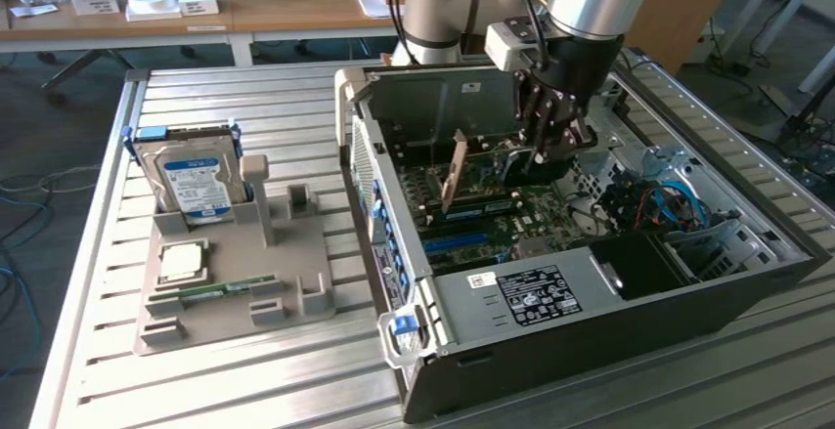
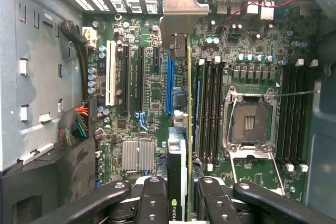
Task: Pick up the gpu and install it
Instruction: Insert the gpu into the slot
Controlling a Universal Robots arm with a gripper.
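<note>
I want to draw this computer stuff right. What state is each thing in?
computer case: side open.
gpu: on edge inside the case, gripped.
gripper: shut on the gpu.
hard drive: standing upright in holder.
RAM stick: lying flat on holder.
processor chip: lying flat on holder.
CPU socket: empty.

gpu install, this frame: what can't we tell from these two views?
- Slot seating: the wrist view sees the gpu edge-on, so its own board hides the connector. In the exterior view its lower edge is too small to judge.
- Pad contact of the claw on the card: cut off by the wrist picture's edge.
- Case sticker text: too small, exterior view.
</note>
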